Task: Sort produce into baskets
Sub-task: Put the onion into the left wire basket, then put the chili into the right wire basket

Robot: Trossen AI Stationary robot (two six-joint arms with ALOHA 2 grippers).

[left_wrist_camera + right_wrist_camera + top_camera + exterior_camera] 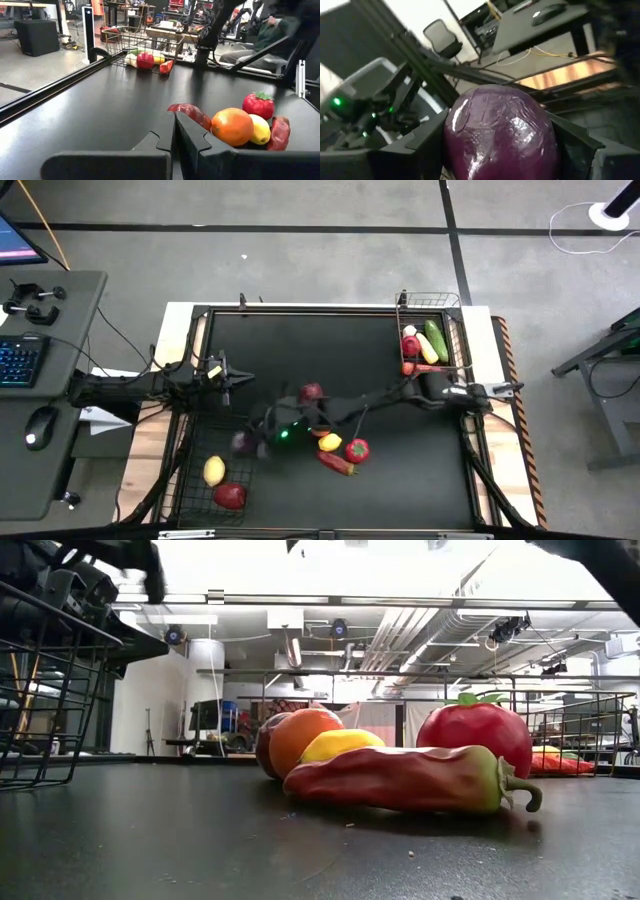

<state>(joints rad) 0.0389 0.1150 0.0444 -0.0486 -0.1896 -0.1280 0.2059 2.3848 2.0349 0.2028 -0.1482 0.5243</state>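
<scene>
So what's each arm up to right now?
Right gripper shut on purple fruit, over the dark basket. Left gripper shut, idle. Nothing blocking.

Glossy purple fruit (501,131), matt black table (330,360)

On the black table, the dark wire basket (196,480) at the near left holds 1 yellow round fruit (214,470) and 1 red round fruit (230,496). The right gripper (245,443) hangs at that basket's edge with a dark purple blur. The lighter wire basket (455,330) holds a green cucumber (436,341).
</scene>
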